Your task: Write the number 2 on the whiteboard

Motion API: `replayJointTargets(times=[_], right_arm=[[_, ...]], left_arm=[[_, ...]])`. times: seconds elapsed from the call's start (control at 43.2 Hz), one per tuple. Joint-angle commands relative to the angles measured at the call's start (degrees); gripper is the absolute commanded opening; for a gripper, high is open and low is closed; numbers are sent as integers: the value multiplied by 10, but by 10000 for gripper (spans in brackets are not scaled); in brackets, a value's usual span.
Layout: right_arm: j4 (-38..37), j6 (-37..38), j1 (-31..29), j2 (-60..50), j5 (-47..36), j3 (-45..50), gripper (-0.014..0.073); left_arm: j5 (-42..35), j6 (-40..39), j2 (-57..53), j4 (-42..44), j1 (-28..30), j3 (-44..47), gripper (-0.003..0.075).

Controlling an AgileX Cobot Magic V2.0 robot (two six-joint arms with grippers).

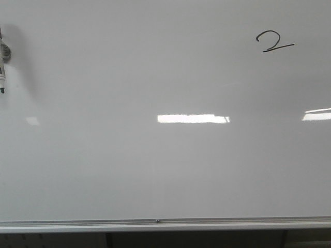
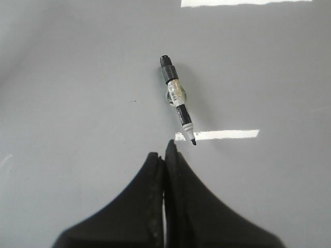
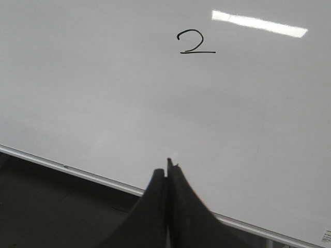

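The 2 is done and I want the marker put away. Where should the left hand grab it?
Judging by its pose, grip the marker around the labelled mid-barrel, pads across the narrow width. The tip points toward the left hand, so come from above, clear of that end.

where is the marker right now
In the front view the marker sits at the far left edge of the whiteboard, tip down, far from the 2 at upper right; no gripper holds it.
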Motion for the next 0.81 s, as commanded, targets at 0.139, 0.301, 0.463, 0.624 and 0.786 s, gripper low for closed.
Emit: replayJointTargets(times=[0.139, 0.301, 0.463, 0.624, 0.786], right_arm=[[-7, 0, -3, 3, -44, -12, -66], [-7, 0, -3, 3, -43, -12, -66], [-7, 0, -3, 3, -43, -12, -66], [-7, 0, -3, 3, -43, -12, -66], [-7, 0, -3, 3, -43, -12, -66]], left_arm=[[-47, -8, -17, 0, 4, 19, -20], [-47, -8, -17, 0, 37, 19, -20], [-46, -8, -17, 0, 31, 19, -20], [-46, -8, -17, 0, 30, 19, -20], [-46, -8, -17, 0, 30, 19, -20]])
